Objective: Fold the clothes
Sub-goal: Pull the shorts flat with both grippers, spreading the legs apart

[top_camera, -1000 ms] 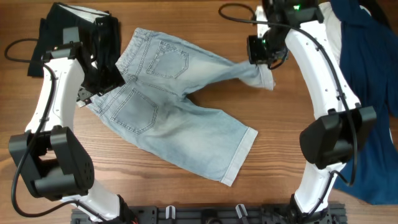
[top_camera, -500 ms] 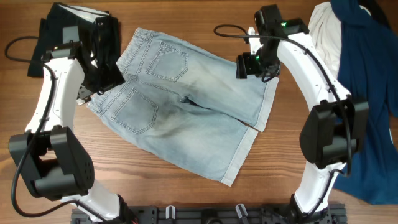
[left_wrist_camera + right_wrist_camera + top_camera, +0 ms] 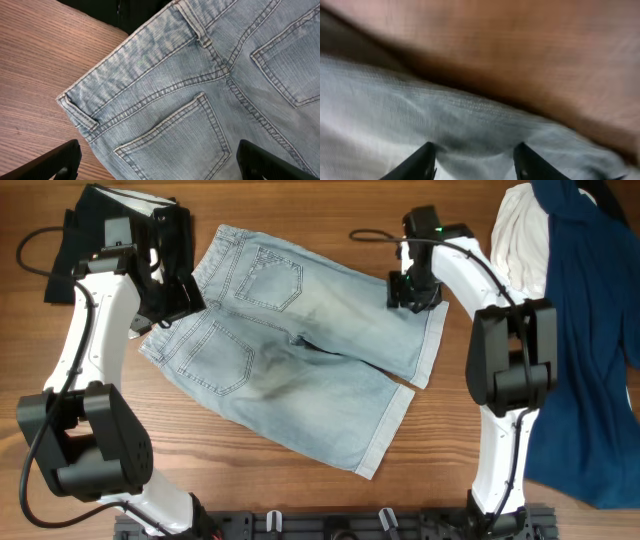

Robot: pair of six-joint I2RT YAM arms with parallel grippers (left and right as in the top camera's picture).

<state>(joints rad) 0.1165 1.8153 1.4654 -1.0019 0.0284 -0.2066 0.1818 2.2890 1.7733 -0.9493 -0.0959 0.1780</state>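
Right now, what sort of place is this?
Probably a robot lab bench for practising laundry folding: a left arm and right arm mounted at a wooden table, denim shorts spread out, spare clothes heaped alongside.

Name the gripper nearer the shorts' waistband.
Left. The left gripper hovers over the waistband; the right gripper is across the shorts, by the leg cuff.

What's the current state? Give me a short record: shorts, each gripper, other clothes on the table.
shorts: spread out, back pockets up, unfolded
left gripper: open, over waistband corner
right gripper: at upper leg's edge; grip unclear, view blurred
other clothes: dark garment beside left arm; blue garment and white garment beside right arm
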